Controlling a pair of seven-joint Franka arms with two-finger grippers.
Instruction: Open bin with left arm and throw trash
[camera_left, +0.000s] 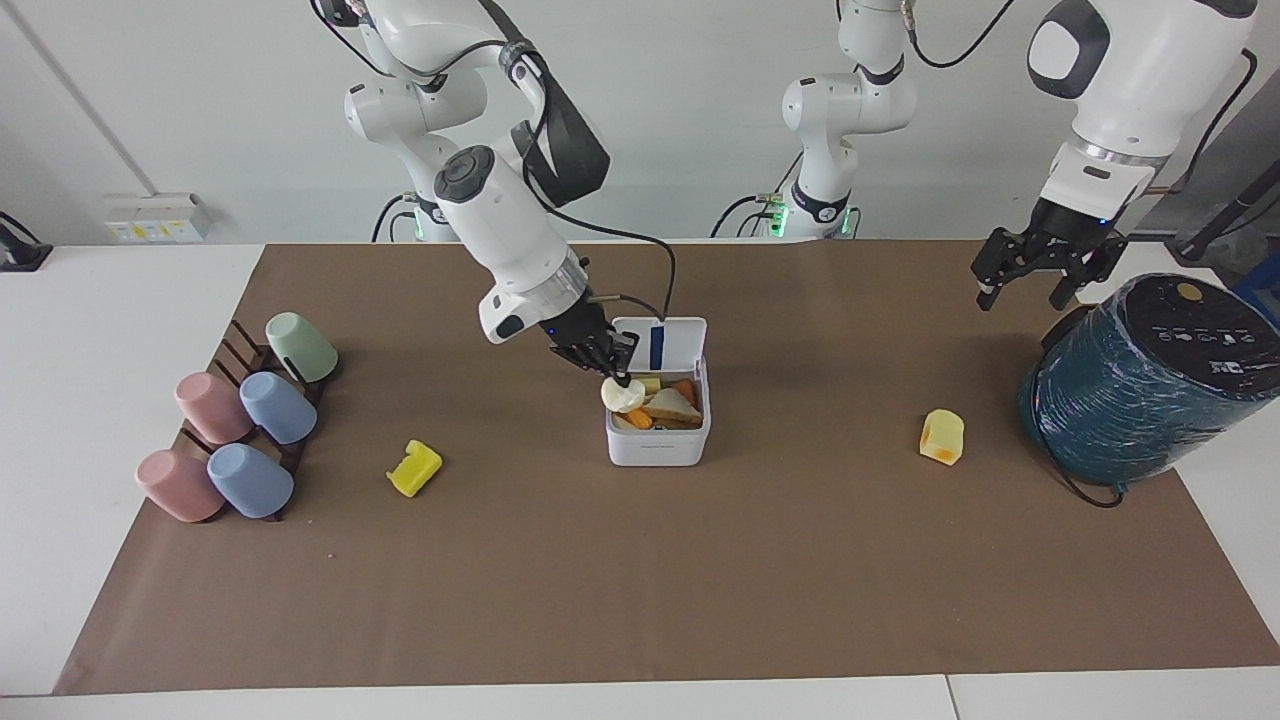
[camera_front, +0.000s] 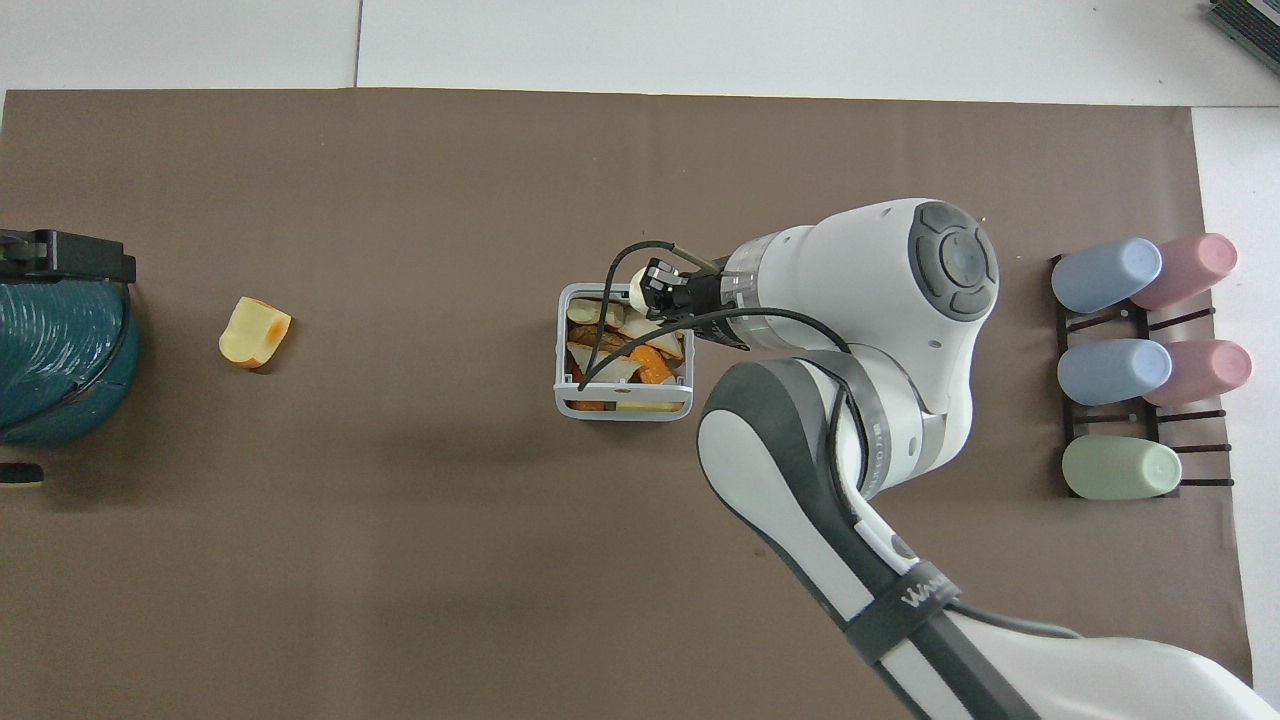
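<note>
The white bin (camera_left: 657, 447) stands mid-table with its lid (camera_left: 676, 340) upright and open, and several food pieces inside. It also shows in the overhead view (camera_front: 622, 410). My right gripper (camera_left: 618, 378) is shut on the cream-white lump (camera_left: 622, 396) and holds it over the bin's rim at the right arm's end; both show in the overhead view, the gripper (camera_front: 650, 287) and the lump (camera_front: 637, 289). The bright yellow chunk (camera_left: 414, 468) lies toward the right arm's end, hidden in the overhead view. The pale yellow block (camera_left: 942, 437) (camera_front: 254, 332) lies toward the left arm's end. My left gripper (camera_left: 1038, 270) (camera_front: 62, 258) is open, raised over the teal cylinder's edge.
A big teal wrapped cylinder (camera_left: 1140, 385) (camera_front: 50, 360) stands at the left arm's end. A rack of several pastel cups (camera_left: 240, 430) (camera_front: 1140, 370) stands at the right arm's end. Brown paper (camera_left: 640, 580) covers the table.
</note>
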